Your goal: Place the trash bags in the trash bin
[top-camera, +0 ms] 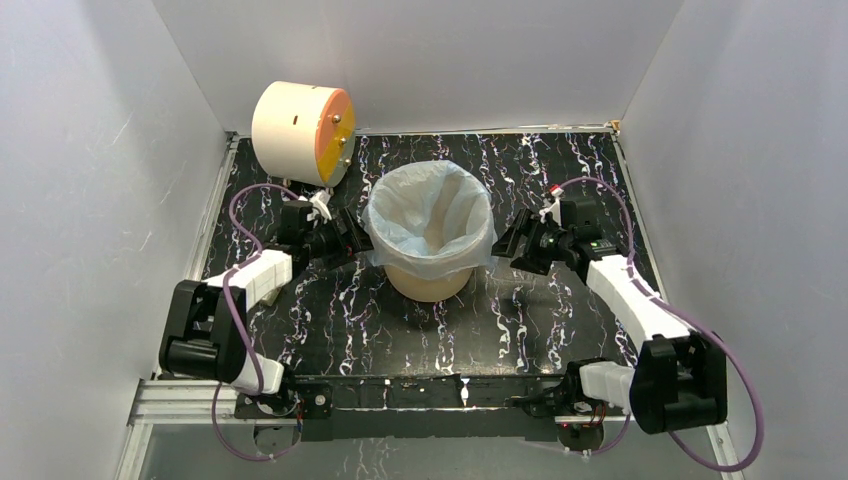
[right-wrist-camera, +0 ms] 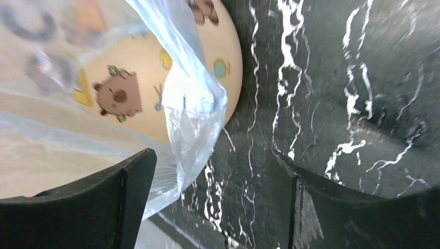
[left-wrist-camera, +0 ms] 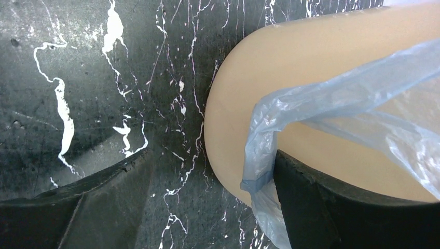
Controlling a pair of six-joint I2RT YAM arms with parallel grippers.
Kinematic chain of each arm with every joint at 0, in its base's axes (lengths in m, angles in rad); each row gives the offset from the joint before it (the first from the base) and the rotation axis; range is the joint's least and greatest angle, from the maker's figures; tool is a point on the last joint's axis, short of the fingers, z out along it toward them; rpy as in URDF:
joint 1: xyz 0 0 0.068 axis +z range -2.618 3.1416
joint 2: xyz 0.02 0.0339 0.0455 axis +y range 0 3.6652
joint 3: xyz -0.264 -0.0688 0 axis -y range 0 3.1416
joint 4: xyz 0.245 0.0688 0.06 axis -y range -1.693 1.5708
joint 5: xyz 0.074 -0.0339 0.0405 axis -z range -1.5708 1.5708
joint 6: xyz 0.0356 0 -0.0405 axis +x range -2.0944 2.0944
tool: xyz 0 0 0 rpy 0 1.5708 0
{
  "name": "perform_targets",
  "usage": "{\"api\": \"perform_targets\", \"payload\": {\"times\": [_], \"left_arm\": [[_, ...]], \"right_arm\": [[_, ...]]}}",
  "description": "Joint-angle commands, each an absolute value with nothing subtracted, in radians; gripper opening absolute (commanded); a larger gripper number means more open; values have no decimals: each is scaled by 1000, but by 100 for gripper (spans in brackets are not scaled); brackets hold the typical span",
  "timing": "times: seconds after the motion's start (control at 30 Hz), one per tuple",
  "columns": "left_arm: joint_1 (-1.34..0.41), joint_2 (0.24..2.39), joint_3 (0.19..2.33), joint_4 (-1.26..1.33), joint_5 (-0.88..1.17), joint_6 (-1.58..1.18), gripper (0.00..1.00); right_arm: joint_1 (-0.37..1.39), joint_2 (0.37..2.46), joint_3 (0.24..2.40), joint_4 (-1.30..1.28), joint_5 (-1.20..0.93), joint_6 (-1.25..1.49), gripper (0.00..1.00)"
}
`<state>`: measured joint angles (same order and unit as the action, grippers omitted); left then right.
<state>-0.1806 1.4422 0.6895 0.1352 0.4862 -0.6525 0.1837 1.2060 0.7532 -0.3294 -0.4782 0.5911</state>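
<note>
Blue bag already lines the bin, edge folded over the rim; bin sits between both pincers on the desk. Left pincer open, bag edge against one finger. Right pincer open, loose edge between fingers, ungripped. Likely step is seating the edge: pinch plastic only, pull down evenly, don't tip the bin.

Bright even light, soft shadows, top view sharp, right wrist view blurred upper left
</note>
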Motion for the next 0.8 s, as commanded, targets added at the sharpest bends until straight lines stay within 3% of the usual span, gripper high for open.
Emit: {"api": "perform_targets", "payload": {"times": [0.0, 0.17, 0.33, 0.57, 0.77], "left_arm": [[-180, 1487, 751, 160, 550, -620, 81], [-181, 1525, 775, 179, 547, -615, 81], [-175, 1533, 807, 153, 525, -606, 82], [-166, 1528, 816, 195, 534, -637, 84], [-167, 1603, 825, 267, 633, -667, 83]], "right_arm": [[167, 1205, 792, -234, -363, 634, 87], [159, 1417, 916, -169, -611, 652, 86], [158, 1549, 1011, -188, -614, 626, 86], [156, 1553, 1051, -184, -541, 592, 87], [172, 1626, 1066, -155, -628, 623, 88]]}}
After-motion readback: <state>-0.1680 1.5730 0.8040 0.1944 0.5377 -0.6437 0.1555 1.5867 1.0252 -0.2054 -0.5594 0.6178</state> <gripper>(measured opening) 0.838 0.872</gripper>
